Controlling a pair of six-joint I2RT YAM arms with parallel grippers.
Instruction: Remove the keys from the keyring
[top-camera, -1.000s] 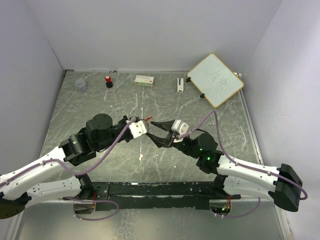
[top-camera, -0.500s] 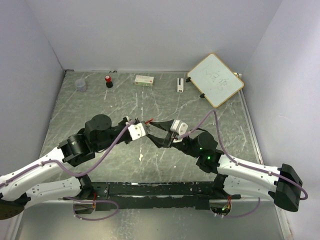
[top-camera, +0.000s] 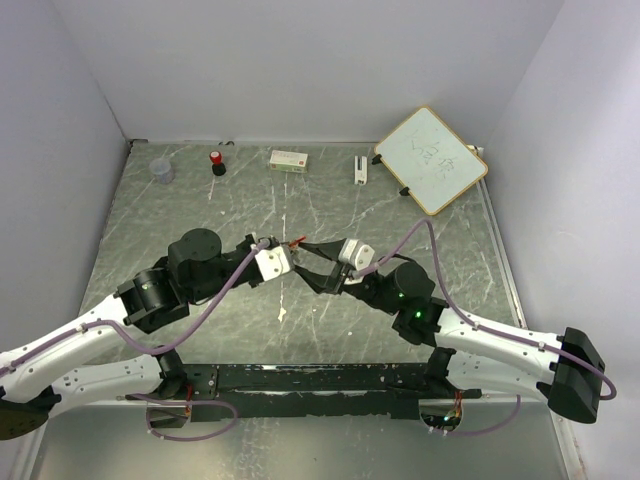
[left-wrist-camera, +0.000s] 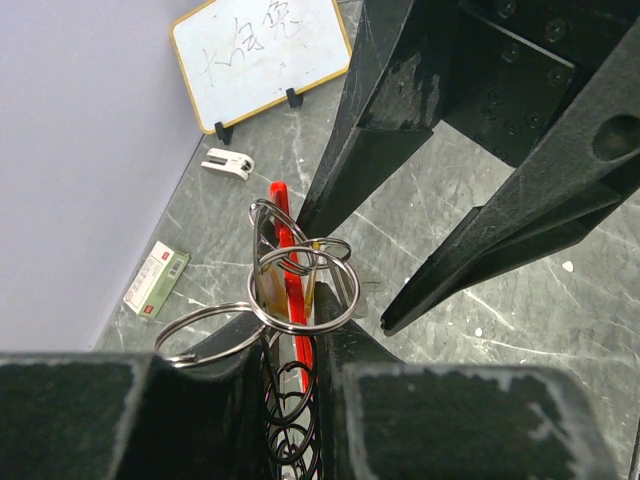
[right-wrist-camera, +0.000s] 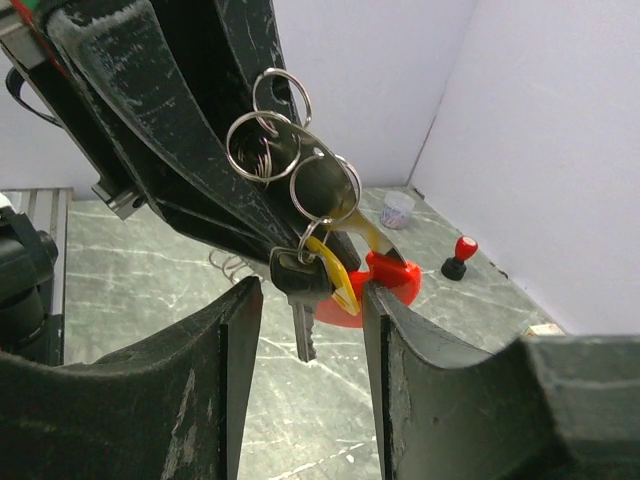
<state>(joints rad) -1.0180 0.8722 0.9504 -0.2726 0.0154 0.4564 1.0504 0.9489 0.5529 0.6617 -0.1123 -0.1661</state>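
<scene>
My left gripper (top-camera: 285, 251) is held above the middle of the table, shut on the bunch. In the left wrist view its fingers (left-wrist-camera: 225, 350) clamp a black coil and the narrow red key (left-wrist-camera: 291, 275), with the silvery keyring (left-wrist-camera: 300, 292) loops just above the tips. My right gripper (top-camera: 303, 261) faces it, open. In the right wrist view the right gripper (right-wrist-camera: 310, 300) has its fingers either side of the hanging keys: a black-headed key (right-wrist-camera: 300, 285), a yellow key (right-wrist-camera: 337, 275) and the red key (right-wrist-camera: 392, 280). The keyring (right-wrist-camera: 262, 146) loops hang from the left gripper's fingers (right-wrist-camera: 180, 120).
Along the back edge stand a clear cup (top-camera: 162, 171), a red-capped black bottle (top-camera: 217, 161), a green-and-white box (top-camera: 289, 159) and a small white piece (top-camera: 360, 169). A wood-framed whiteboard (top-camera: 431, 159) leans at the back right. Walls close in the table on three sides.
My right gripper has barely moved, its fingers now flanking the hanging keys. The left gripper stayed in place with the bunch still held.
</scene>
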